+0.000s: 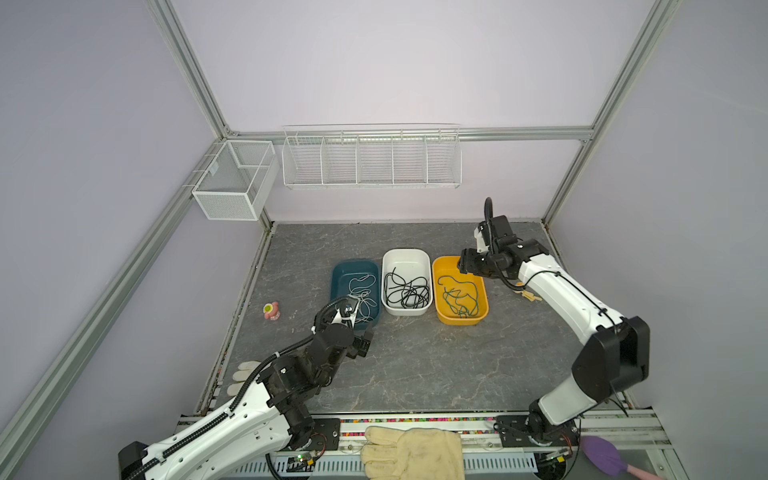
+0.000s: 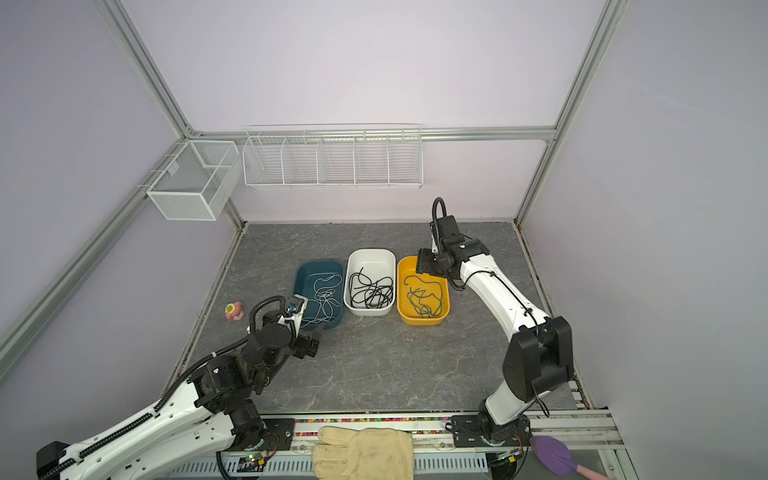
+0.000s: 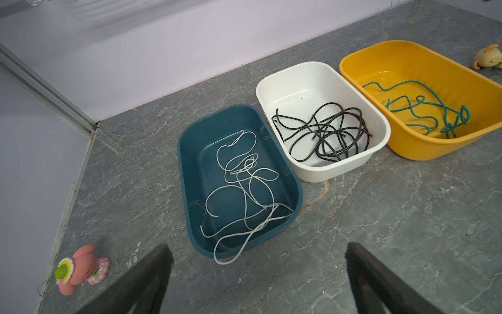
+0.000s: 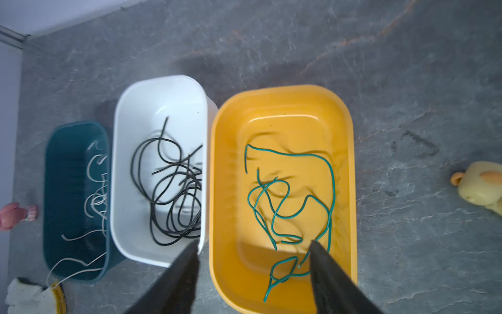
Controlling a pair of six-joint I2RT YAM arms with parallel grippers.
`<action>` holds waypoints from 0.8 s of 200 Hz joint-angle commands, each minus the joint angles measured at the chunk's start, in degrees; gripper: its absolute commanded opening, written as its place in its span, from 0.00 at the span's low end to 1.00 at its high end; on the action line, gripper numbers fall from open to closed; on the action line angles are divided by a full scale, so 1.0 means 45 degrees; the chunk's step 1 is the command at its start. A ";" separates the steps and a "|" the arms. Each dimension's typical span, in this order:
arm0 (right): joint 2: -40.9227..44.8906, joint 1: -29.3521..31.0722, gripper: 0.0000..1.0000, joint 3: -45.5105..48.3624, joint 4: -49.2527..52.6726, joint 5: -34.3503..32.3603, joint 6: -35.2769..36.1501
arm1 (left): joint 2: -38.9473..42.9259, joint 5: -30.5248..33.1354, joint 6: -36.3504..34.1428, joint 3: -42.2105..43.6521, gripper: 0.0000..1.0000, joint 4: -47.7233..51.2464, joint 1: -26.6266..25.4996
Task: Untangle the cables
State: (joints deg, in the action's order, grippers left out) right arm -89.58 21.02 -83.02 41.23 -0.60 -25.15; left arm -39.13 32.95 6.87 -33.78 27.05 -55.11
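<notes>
Three bins stand side by side. A white cable (image 1: 361, 291) lies in loose loops in the teal bin (image 1: 334, 282), and one loop (image 3: 225, 261) hangs over its near rim. A black cable (image 1: 409, 293) is coiled in the white bin (image 1: 405, 251). A teal-green cable (image 4: 293, 195) lies in the yellow bin (image 1: 461, 320). My left gripper (image 3: 258, 246) is open and empty at the teal bin's near corner (image 1: 362, 343). My right gripper (image 4: 254, 243) hovers open over the yellow bin's far end (image 1: 467, 264), with the green cable lying free below it.
A pink toy (image 1: 272, 311) sits left of the teal bin and a pale yellow duck toy (image 4: 480, 185) right of the yellow bin. A large glove (image 1: 411, 453) lies on the front rail. Wire baskets (image 1: 372, 160) hang on the back wall.
</notes>
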 commanded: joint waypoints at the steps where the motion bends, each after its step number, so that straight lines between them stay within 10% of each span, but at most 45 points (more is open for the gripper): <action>1: 0.1139 -0.0045 0.83 -0.0359 0.0436 0.0267 0.0018 | -0.0012 0.0022 0.0287 0.0046 0.99 0.0044 0.0060; 61: 0.3883 -0.0054 1.00 0.0366 0.0500 -0.0282 0.0656 | 0.0223 0.0561 0.0993 -0.0126 0.99 -0.0046 0.0060; 69: 0.4451 -0.0060 0.88 0.0978 -0.0122 -0.0297 0.0562 | 0.0385 0.0945 0.1062 -0.0068 0.99 -0.0181 0.0060; 160: 0.9325 -0.0070 0.89 0.6113 -0.2875 -0.4072 0.1067 | 0.2358 0.3723 -0.1009 0.2198 0.99 -0.4601 0.0060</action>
State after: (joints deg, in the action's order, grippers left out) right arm -50.57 21.04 -59.88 30.98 -10.35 -21.32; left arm -29.80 44.07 6.96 -26.59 16.38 -55.11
